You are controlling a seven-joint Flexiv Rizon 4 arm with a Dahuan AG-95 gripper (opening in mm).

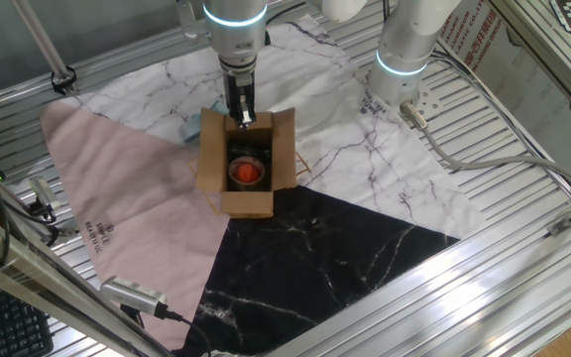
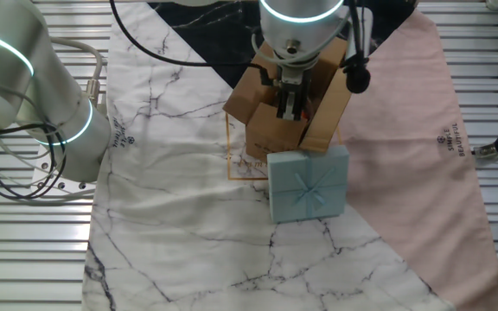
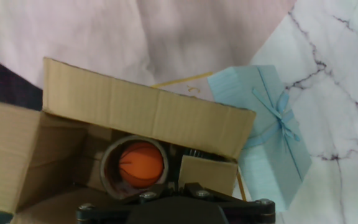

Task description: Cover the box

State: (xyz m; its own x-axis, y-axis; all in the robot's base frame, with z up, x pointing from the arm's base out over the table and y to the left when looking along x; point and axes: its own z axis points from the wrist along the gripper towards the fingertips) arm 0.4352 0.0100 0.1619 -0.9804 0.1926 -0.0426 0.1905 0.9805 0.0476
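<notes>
Sitting mid-table on the patchwork cloth [image 1: 365, 149], where pink, black and marble panels meet: the box [image 1: 247, 164], flaps up and splayed, an orange ball [image 3: 141, 164] inside a tape-like ring [image 3: 112, 163]. Poised at the far rim, the gripper [image 1: 244, 117], seemingly working one flap, probably to fold it inward. Fingers close together, but whether pinching cardboard or merely pressing — cannot tell. Just beside the carton, a pale blue gift box [image 2: 309, 183]. Fingertips cut off in the hand view; printed label not visible.

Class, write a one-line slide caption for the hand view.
Open cardboard box holding an orange ball inside a tape roll, with a light blue gift box beside it.
</notes>
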